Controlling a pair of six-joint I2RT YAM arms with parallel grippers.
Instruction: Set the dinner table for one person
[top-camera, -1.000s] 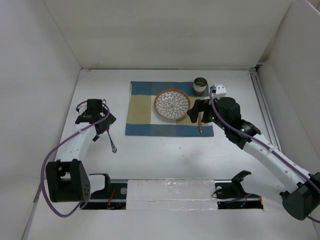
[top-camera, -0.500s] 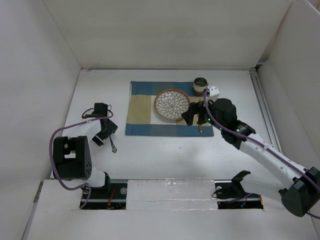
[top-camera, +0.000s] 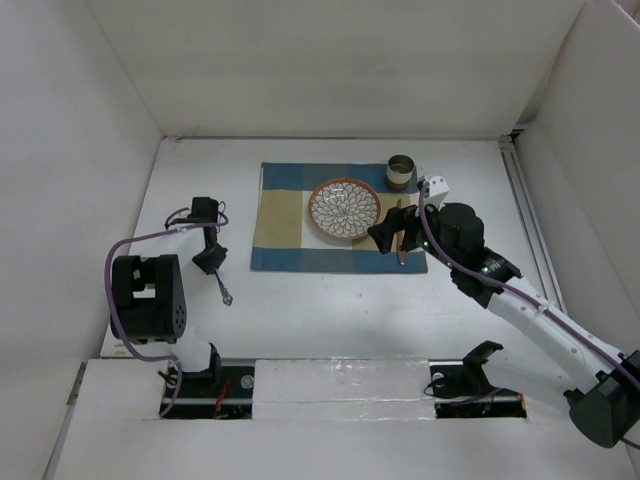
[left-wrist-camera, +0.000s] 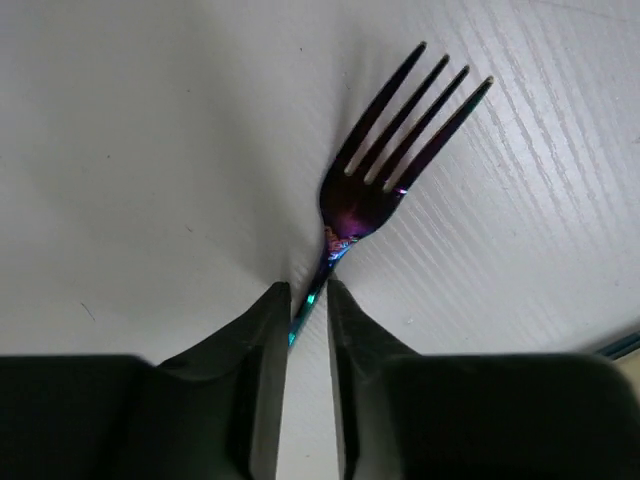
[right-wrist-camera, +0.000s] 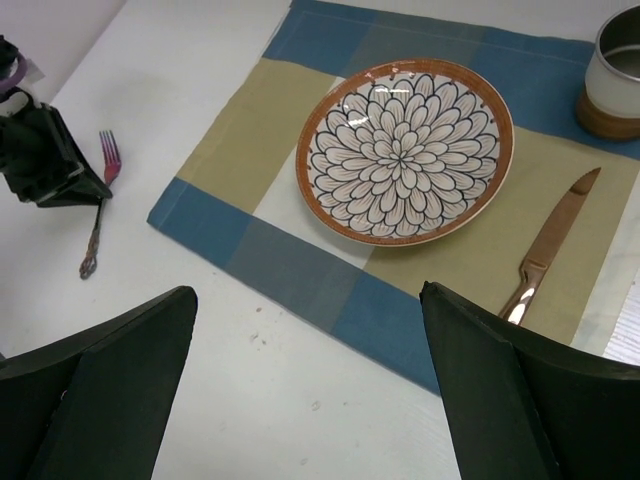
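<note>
The fork is lying flat on the white tabletop, just left of the placemat. Its long axis is running near to far, with the tines pointing away from the arm bases and the handle end angling slightly right. The left end effector is straddling the fork's neck with narrow jaws; I cannot tell whether they are touching it. The right end effector is hovering wide and empty over the placemat's near edge. On the placemat, the knife is lying right of the plate, tip pointing far toward the cup.
</note>
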